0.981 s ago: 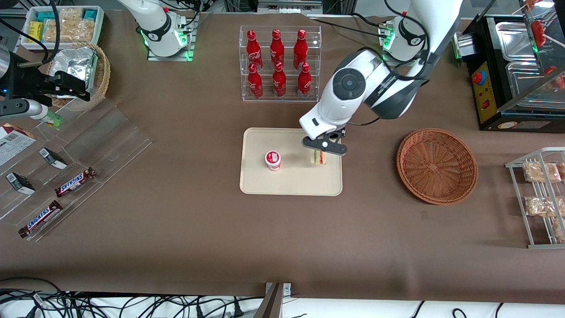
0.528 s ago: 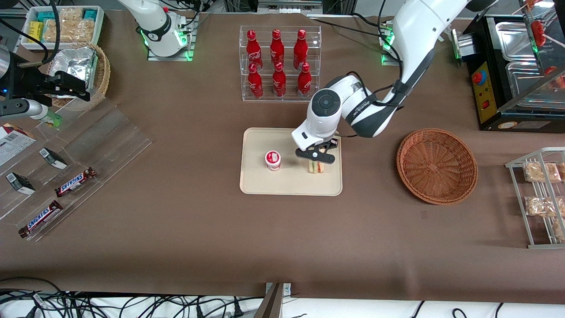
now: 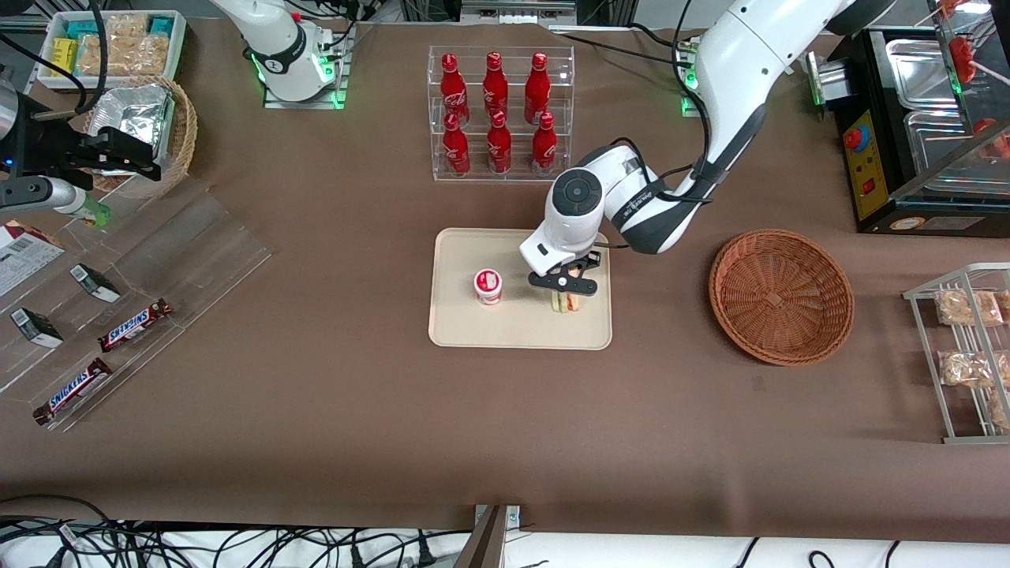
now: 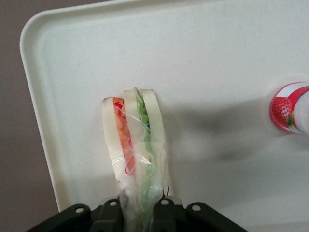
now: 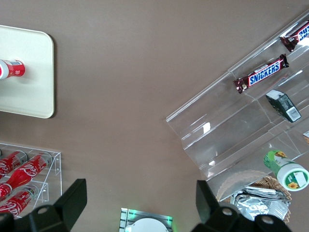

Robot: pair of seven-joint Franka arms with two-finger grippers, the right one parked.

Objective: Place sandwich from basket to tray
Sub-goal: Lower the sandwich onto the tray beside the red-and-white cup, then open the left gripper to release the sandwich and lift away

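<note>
Your tool point(image 3: 565, 293) sits low over the tray point(image 3: 458, 325), just right of centre in the front frame, fingers closed narrow on the sandwich point(image 3: 566, 302). Wrist camera confirms the grip: the sandwich point(image 4: 135, 150) stands on edge in clear wrap, pale bread outside, red and green layers between, its narrow end pinched between the black fingers point(image 4: 112, 212). Its wide end points toward the tray's point(image 4: 43, 116) rounded corner. Whether it touches the tray surface, you cannot tell.

A small cup with a red-and-white strawberry lid point(image 3: 488, 285) stands upright on the same tray, beside the sandwich and apart from it; it also shows in the wrist view point(image 4: 289, 107).

The basket point(image 3: 781, 296) sits on the brown tabletop point(image 3: 394, 410) at middle right of the front frame, well apart from the tray.
</note>
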